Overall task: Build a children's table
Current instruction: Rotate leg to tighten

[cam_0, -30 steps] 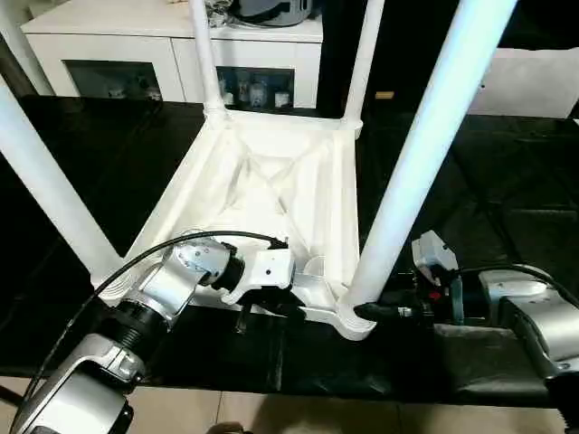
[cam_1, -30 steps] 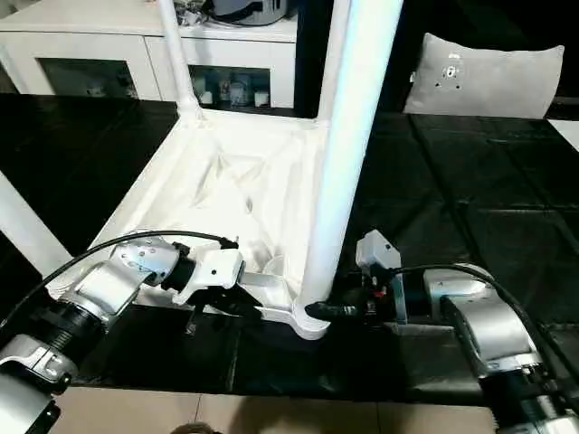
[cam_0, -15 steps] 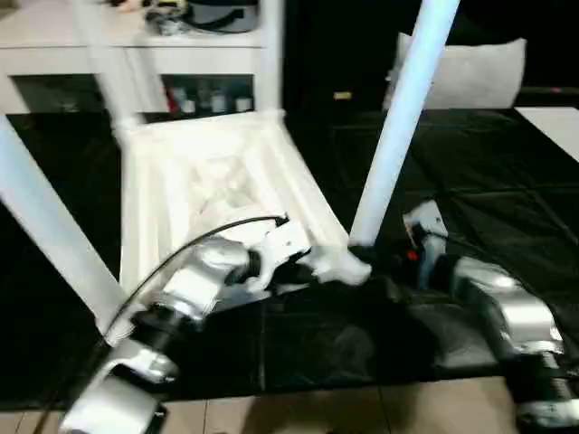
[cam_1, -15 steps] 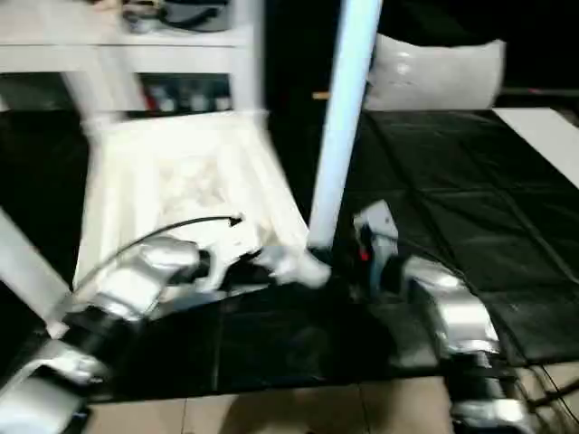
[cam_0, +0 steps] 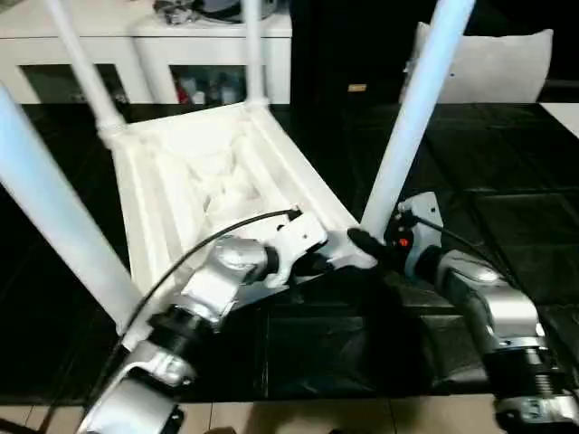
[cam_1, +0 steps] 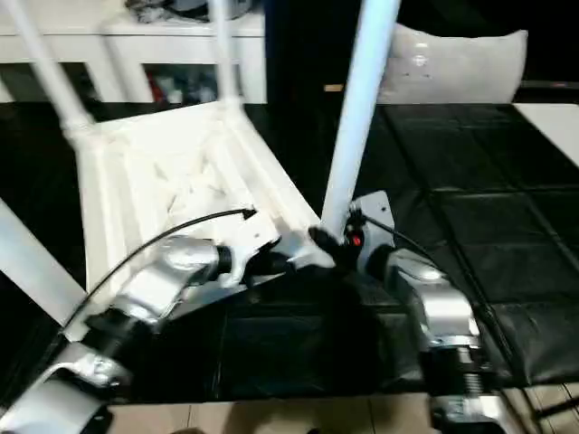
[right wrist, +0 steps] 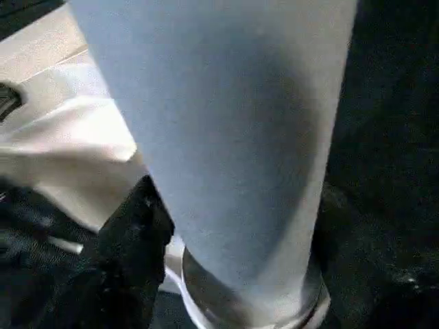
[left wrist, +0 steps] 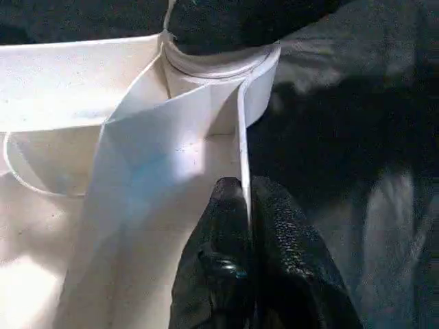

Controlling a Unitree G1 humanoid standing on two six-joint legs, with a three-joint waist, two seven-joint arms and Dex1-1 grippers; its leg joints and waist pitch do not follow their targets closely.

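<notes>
Lying upside down on my black-covered bench (cam_0: 507,226), the white children's table (cam_0: 204,181) shows its ribbed underside, four tapered legs rising from corner sockets. My left end effector (left wrist: 245,205) is pinched together on its near rim; my right end effector (right wrist: 226,226) straddles the nearest leg (cam_0: 412,117), fingers apart. Behind it stands a white cabinet (cam_0: 172,41).

Four legs (cam_0: 412,127) cut off at top or left edge; shelf items (cam_0: 194,90) blurred.

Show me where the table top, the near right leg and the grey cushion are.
table top (cam_0: 194,194): left eye view, ribbed underside.
near right leg (cam_0: 412,127): left eye view, mid tube.
grey cushion (cam_1: 461,68): right eye view, front face.
</notes>
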